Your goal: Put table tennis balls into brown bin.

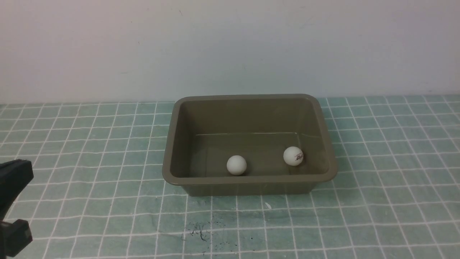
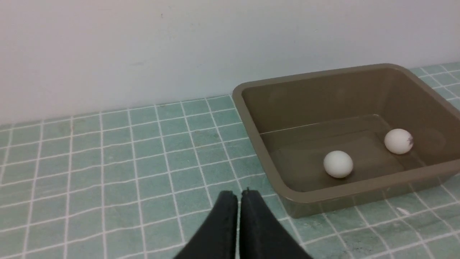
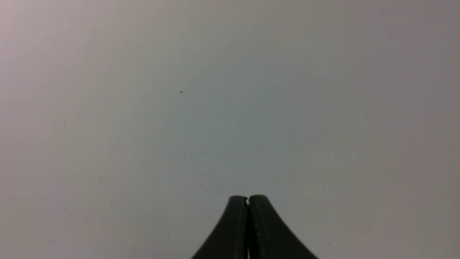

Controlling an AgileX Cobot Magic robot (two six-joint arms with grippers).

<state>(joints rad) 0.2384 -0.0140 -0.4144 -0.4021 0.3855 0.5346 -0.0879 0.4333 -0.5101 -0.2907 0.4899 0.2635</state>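
Note:
The brown bin [image 1: 169, 172] stands mid-table against the back wall, seen too in the left wrist view as the brown bin [image 2: 251, 133]. Both table tennis balls lie on its floor: a plain one [image 1: 236, 165] [image 2: 338, 164] near the front wall and one with a dark printed mark [image 1: 293, 156] [image 2: 398, 141] toward the right. My left gripper [image 2: 239, 194] is shut and empty, high over the tiles left of the bin; a black part of that arm [image 1: 12, 205] shows at the front view's left edge. My right gripper [image 3: 248, 198] is shut, empty, facing only blank wall.
A green tiled mat with white grid lines [image 1: 90, 151] covers the table up to a pale wall [image 1: 230, 46]. Dark scuff marks [image 1: 199, 230] and a small white fleck [image 1: 267, 205] lie on the mat in front of the bin.

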